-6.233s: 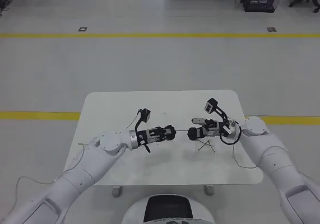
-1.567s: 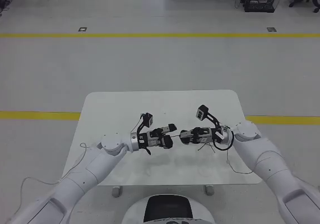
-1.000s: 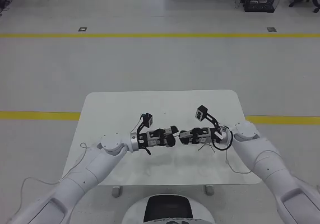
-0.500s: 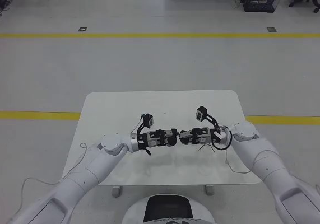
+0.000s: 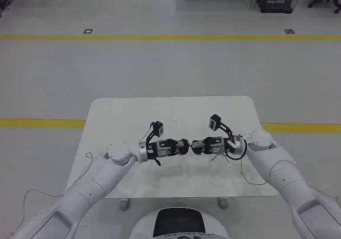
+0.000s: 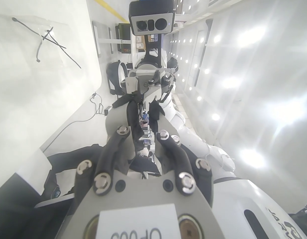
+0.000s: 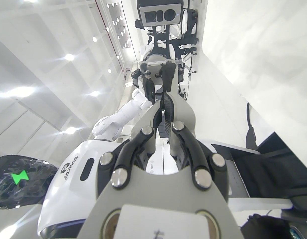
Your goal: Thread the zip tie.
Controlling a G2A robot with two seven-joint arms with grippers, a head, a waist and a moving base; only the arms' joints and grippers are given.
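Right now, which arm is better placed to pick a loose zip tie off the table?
Right: the loose zip ties lie nearest the right gripper; the left gripper is farther away.

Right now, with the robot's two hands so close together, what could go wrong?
1. The left hand and right hand are almost tip to tip above the table; a little more push could bump them together.
2. The zip tie is just a thin sliver between them, so its end might miss the hole and bend.
3. If it slips out, it could land among the spare zip ties lying nearby and get mixed up.
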